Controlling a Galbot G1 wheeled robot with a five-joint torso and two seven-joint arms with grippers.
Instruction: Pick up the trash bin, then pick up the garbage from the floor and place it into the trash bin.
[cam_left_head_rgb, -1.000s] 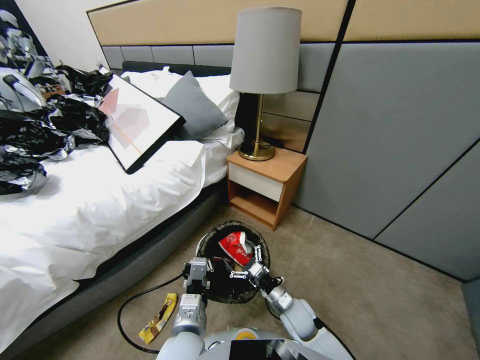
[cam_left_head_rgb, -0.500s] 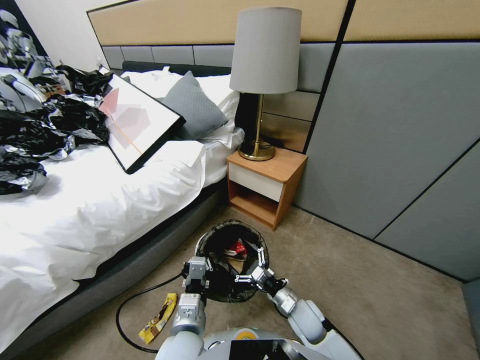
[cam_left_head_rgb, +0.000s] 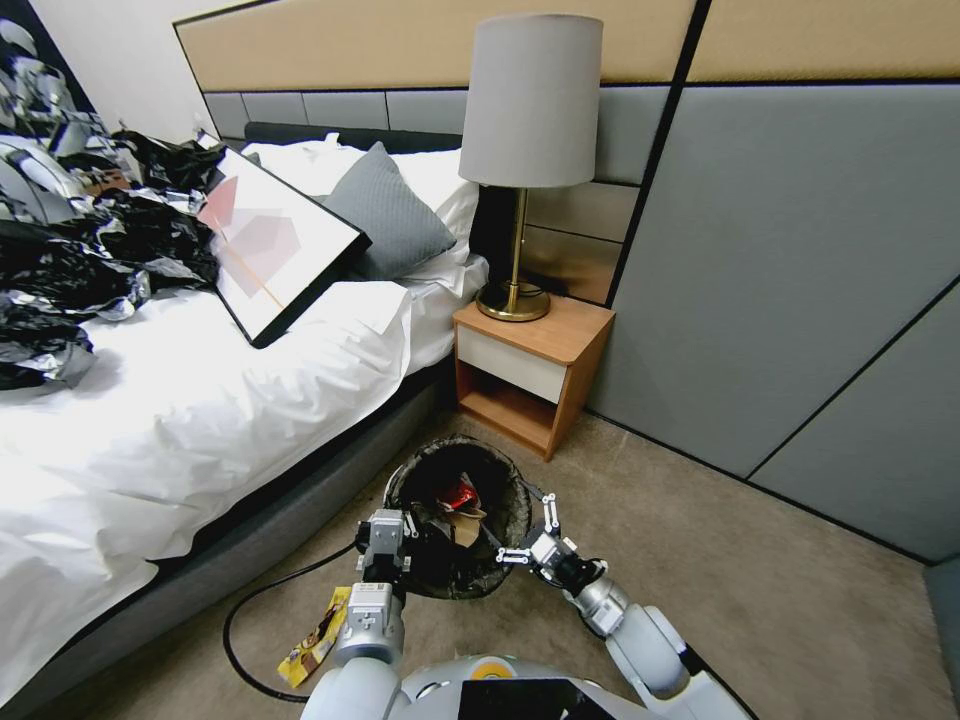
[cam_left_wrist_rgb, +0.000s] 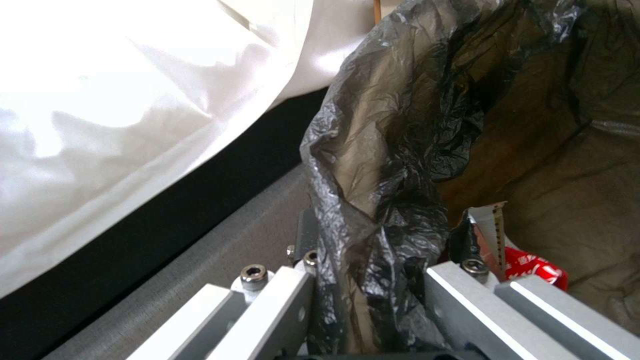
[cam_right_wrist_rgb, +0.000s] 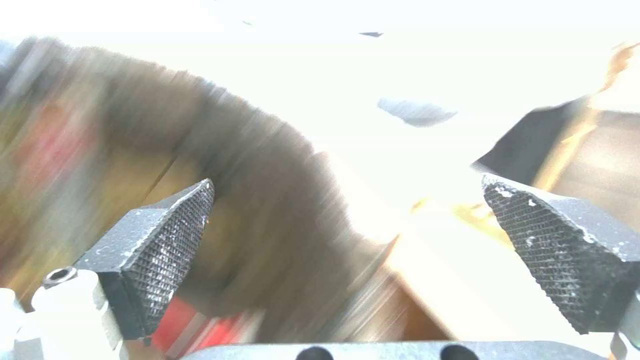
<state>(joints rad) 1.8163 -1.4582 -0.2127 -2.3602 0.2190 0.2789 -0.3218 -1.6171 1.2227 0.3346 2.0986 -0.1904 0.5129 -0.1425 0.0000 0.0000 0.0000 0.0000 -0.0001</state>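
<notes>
The trash bin (cam_left_head_rgb: 512, 505), round and lined with a crinkled black bag, hangs just above the carpet in front of me. My left gripper (cam_left_head_rgb: 392, 528) is shut on its near-left rim. In the left wrist view the fingers (cam_left_wrist_rgb: 280, 295) pinch the bag-covered rim (cam_left_wrist_rgb: 380, 210). Garbage lies inside the bin: a red-and-white pack (cam_left_head_rgb: 463, 492) (cam_left_wrist_rgb: 533, 265) and a tan piece (cam_left_head_rgb: 462, 526). My right gripper (cam_left_head_rgb: 530, 537) is open and holds nothing, at the bin's right rim; its pads (cam_right_wrist_rgb: 167, 240) stand wide apart. A yellow wrapper (cam_left_head_rgb: 317, 636) lies on the carpet by my left arm.
The bed (cam_left_head_rgb: 200, 420) runs close along the left, with a black plastic heap (cam_left_head_rgb: 70, 250) and a framed picture (cam_left_head_rgb: 270, 240) on it. A wooden nightstand (cam_left_head_rgb: 530, 370) with a lamp (cam_left_head_rgb: 525, 150) stands behind the bin. A black cable (cam_left_head_rgb: 240, 620) loops on the carpet. Open carpet lies to the right.
The red-and-white pack left my right gripper and dropped into the bin. The right gripper then drew back to the right, towards the rim. The bin shifted slightly left.
</notes>
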